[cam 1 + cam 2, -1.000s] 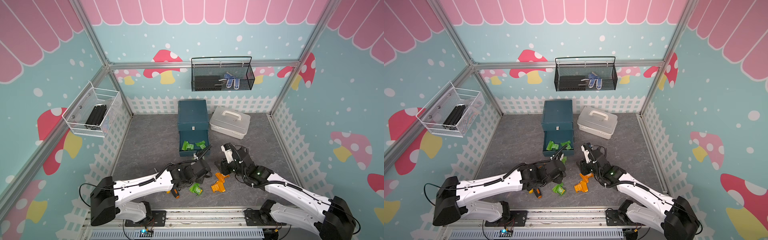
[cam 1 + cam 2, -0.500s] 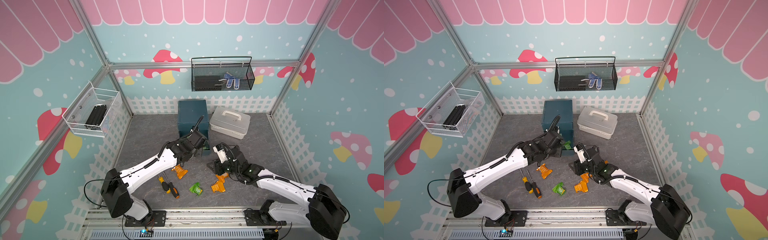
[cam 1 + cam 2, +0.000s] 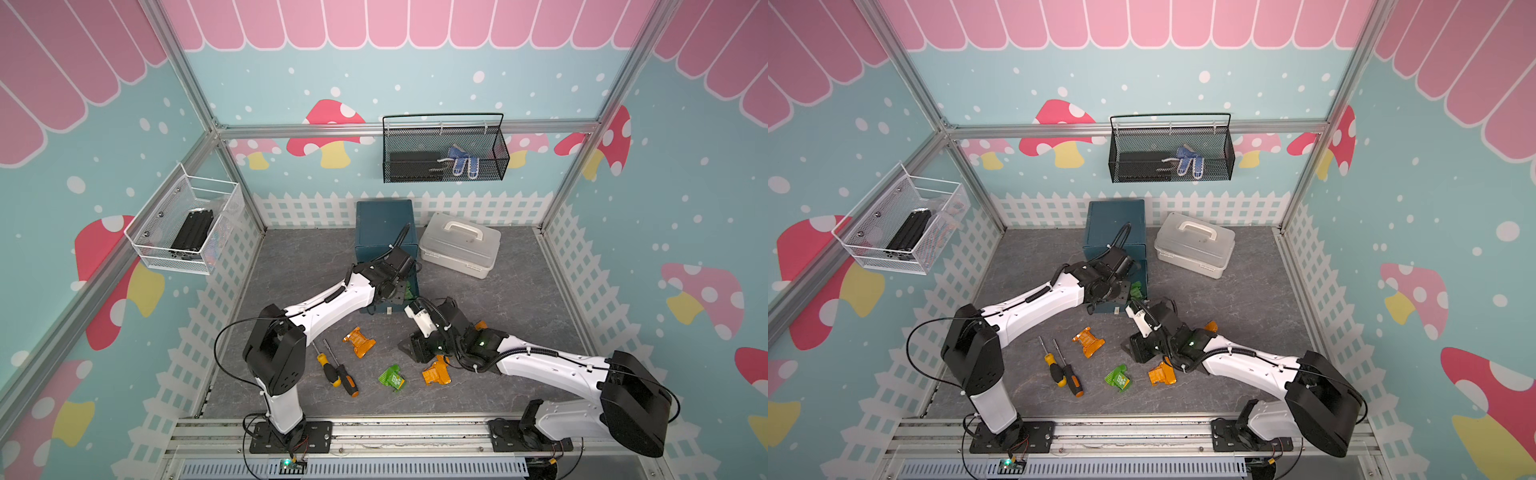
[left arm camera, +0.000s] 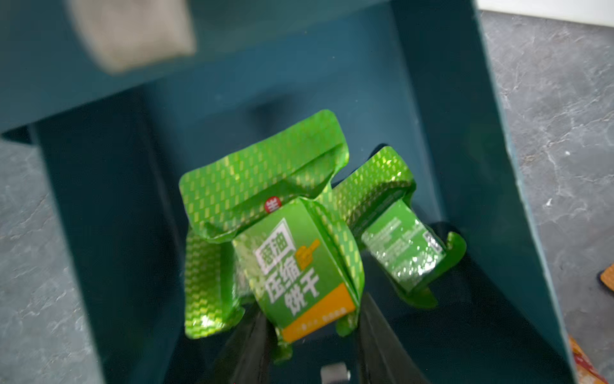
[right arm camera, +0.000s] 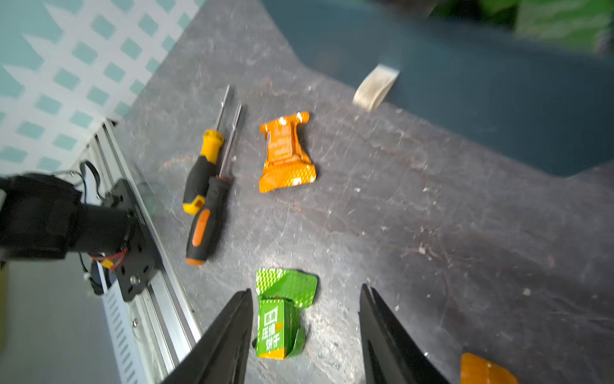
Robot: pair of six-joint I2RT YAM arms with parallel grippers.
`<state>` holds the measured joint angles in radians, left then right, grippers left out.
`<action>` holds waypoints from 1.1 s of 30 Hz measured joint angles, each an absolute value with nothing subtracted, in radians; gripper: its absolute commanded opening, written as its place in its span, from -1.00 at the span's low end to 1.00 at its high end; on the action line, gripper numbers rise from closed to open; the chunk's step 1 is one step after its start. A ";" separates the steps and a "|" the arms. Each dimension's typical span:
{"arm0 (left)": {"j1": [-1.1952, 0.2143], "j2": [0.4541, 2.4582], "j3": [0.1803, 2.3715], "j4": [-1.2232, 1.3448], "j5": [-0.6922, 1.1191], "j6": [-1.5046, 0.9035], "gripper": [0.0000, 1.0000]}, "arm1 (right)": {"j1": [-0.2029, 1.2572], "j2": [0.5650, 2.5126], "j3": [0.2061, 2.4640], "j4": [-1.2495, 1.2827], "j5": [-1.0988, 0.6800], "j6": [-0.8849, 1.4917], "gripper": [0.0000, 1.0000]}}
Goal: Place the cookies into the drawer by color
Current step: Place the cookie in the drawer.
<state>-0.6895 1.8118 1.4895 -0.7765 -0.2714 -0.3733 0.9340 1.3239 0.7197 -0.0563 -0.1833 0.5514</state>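
The drawer (image 3: 384, 224) (image 3: 1115, 220) is a teal cabinet at the back with its bottom drawer (image 4: 465, 133) pulled out. Green cookies (image 4: 262, 179) lie inside it. My left gripper (image 4: 312, 302) (image 3: 401, 291) hangs over that open drawer, shut on a green cookie (image 4: 299, 262). Another green cookie (image 5: 282, 319) (image 3: 392, 377) lies on the floor. My right gripper (image 5: 305, 289) (image 3: 409, 349) hovers above it, open, its fingers to either side and clear of the wrapper. Orange cookies (image 3: 358, 341) (image 3: 436, 372) (image 3: 481, 325) lie on the floor.
Two screwdrivers (image 3: 338, 372) (image 5: 206, 186) lie side by side left of the loose cookies. A pale grey case (image 3: 459, 245) stands right of the cabinet. The front rail (image 3: 374, 432) borders the near edge. A black mesh basket (image 3: 444, 151) and a white one (image 3: 187, 226) hang on the walls.
My left arm has moved farther out to the open drawer with a green cookie. My right gripper has swung left and nearer, over the floor's green cookie, and its jaws have widened.
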 measured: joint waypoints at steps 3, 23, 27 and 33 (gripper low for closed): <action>-0.683 1.832 1.499 -0.777 -0.264 -0.366 -0.19 | 0.994 1.349 0.719 -0.101 -0.159 0.550 0.29; -0.657 1.902 1.555 -0.818 -0.261 -0.363 -0.11 | 1.221 1.597 0.835 -0.243 0.008 0.466 0.38; -0.651 1.903 1.557 -0.826 -0.261 -0.363 0.02 | 1.231 1.627 0.842 -0.259 0.014 0.458 0.31; -0.649 1.903 1.561 -0.834 -0.262 -0.363 0.11 | 1.232 1.658 0.868 -0.264 0.035 0.445 0.22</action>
